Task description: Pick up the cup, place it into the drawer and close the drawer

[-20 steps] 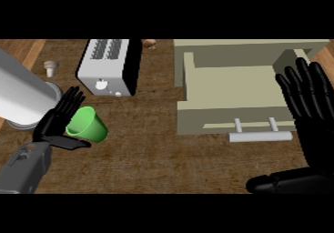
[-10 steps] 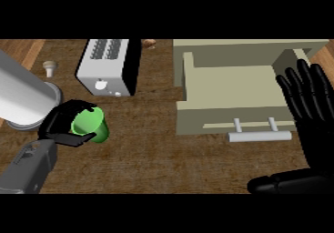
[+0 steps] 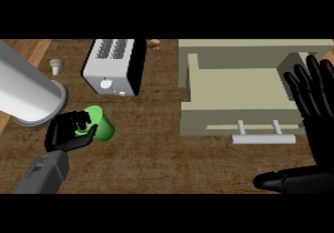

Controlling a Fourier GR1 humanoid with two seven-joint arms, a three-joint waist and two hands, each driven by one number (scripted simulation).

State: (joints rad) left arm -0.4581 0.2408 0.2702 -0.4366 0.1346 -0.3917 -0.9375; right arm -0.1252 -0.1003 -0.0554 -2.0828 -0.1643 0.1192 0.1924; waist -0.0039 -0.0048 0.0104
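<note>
Since 0.5 s ago the left hand has curled tighter round the small bright-green plastic cup, thumb now across its near side. Cup stands upright on the brown wood-grain worktop, just right of the big grey metal cylinder, below the white toaster.

Risks: cup is smooth and only partly wrapped, so it may slip on lift; swing could clip toaster or the beige open drawer wall. Right hand rests open, fingers straight, by the drawer.

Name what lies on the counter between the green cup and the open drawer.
Nothing: in the head view, only bare wooden counter separates the cup from the drawer. The toaster stands further back.
</note>
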